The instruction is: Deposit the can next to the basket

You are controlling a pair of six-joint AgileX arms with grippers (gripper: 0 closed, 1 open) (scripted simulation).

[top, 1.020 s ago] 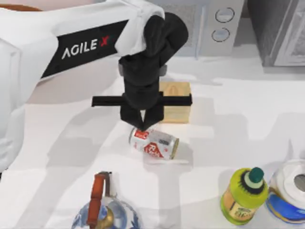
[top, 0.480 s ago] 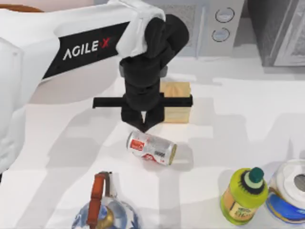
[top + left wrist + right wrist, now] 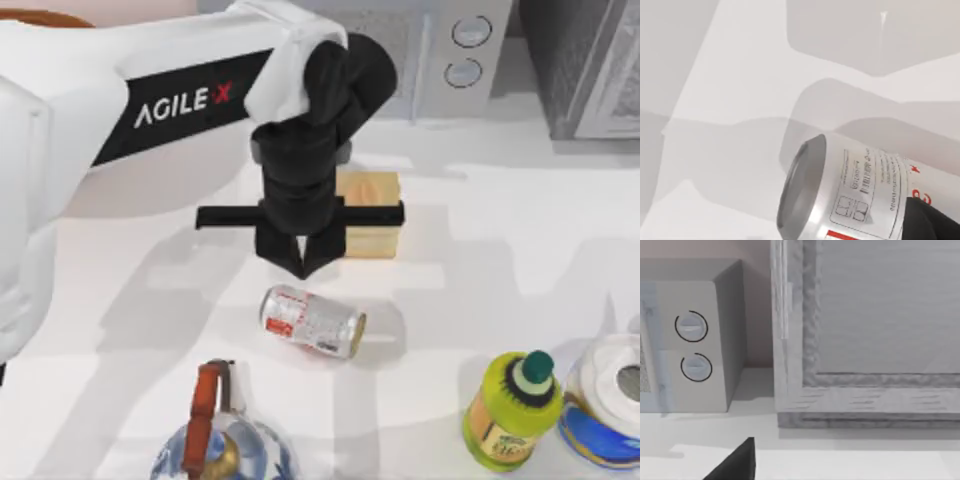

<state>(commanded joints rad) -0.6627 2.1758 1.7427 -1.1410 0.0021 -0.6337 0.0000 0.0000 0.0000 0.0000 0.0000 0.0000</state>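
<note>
The can (image 3: pixel 312 320) lies on its side on the white table, white with red markings, its dull metal end (image 3: pixel 801 192) facing the left wrist camera. My left gripper (image 3: pixel 305 268) hangs just above and behind it, clear of it, its two fingers drawn together to a point with nothing between them. One dark finger (image 3: pixel 932 220) overlaps the can's label in the left wrist view. A thin orange-brown sliver of the basket (image 3: pixel 40 15) shows at the far left back corner, mostly hidden by my left arm. A dark finger (image 3: pixel 735 462) of the parked right gripper shows in the right wrist view.
A pale yellow box (image 3: pixel 372 215) stands right behind the left gripper. A yellow-green bottle (image 3: pixel 512 410) and a blue-and-white jar (image 3: pixel 605 405) stand at the front right, and a teapot (image 3: pixel 220 445) at the front left. A microwave (image 3: pixel 440 50) sits at the back.
The can has come away from the left gripper's fingertips and rolled toward the front left. The left gripper has barely moved and stays over the same spot.
</note>
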